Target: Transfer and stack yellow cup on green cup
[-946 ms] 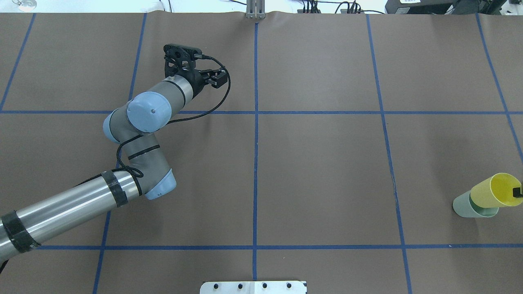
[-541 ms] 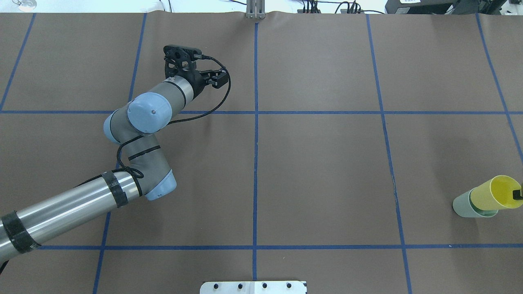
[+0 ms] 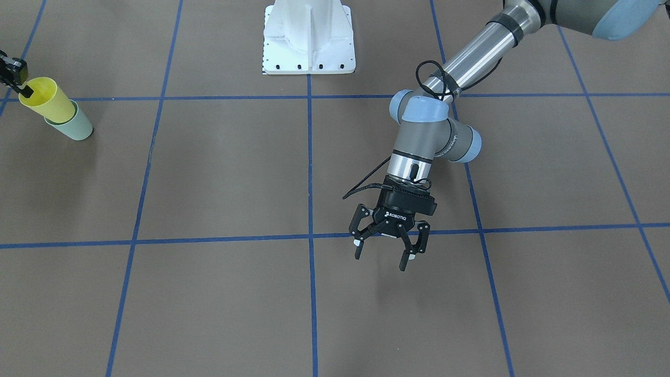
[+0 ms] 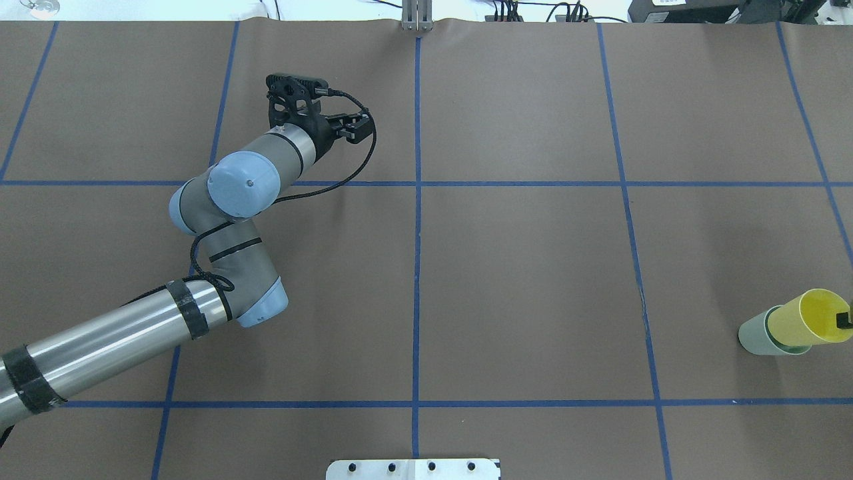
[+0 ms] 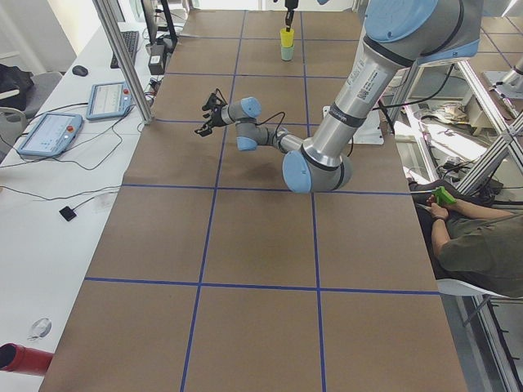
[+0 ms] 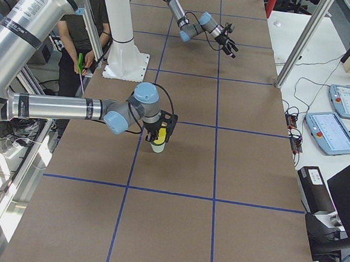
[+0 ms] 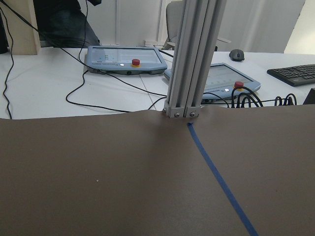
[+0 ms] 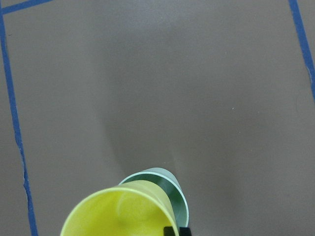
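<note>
The yellow cup (image 4: 800, 319) sits partly nested in the green cup (image 4: 753, 337) on the table's right part; its upper half stands above the green rim. My right gripper (image 3: 22, 90) is shut on the yellow cup's rim, with one finger (image 4: 844, 320) inside the cup. The right wrist view looks down into the yellow cup (image 8: 118, 211), with the green cup's rim (image 8: 181, 199) showing behind it. My left gripper (image 3: 387, 255) is open and empty, hovering above the table far from the cups.
The white robot base (image 3: 309, 36) stands at the table's robot side. Blue tape lines (image 4: 417, 267) grid the brown table cover. An aluminium post (image 7: 189, 59) rises at the far edge, with control tablets (image 7: 125, 60) and cables behind it. A person (image 5: 474, 245) sits beside the table.
The yellow cup has moved down and sunk deeper into the green cup, still held by my right gripper. The left arm has barely moved.
</note>
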`<move>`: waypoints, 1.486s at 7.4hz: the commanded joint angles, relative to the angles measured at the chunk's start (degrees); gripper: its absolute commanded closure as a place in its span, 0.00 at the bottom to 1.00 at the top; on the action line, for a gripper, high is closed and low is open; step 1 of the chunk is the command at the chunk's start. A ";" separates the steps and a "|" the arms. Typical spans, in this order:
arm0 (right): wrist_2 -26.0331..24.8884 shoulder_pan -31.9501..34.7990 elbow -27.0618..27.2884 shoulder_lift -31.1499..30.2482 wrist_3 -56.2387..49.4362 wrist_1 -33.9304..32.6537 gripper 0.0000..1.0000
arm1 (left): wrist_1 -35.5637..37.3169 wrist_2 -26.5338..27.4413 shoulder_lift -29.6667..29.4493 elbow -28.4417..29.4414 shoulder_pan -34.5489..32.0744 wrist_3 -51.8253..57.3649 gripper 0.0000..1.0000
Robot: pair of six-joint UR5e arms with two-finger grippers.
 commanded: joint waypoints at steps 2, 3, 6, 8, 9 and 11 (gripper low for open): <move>0.12 -0.09 -0.75 1.09 0.09 0.00 0.00 | 0.04 -0.09 0.17 0.00 -0.26 0.13 0.00; 0.12 -0.09 -0.75 1.27 0.09 0.00 0.00 | 0.74 -0.35 0.17 0.26 -0.70 0.13 0.00; -0.84 3.05 -9.13 12.55 0.09 -0.09 0.00 | 15.27 -11.47 0.17 -0.09 -8.93 0.92 0.00; -0.49 7.98 -15.39 21.36 -0.96 -2.01 0.00 | 25.49 -23.14 0.44 -0.09 -17.36 5.79 0.00; -0.06 9.91 -18.21 27.66 -2.97 -7.42 0.00 | 29.01 -28.51 2.87 -0.09 -20.62 9.75 0.00; 0.21 14.74 -19.11 36.65 -14.79 -23.56 0.00 | 44.43 -40.11 2.81 -2.53 -28.35 15.22 0.00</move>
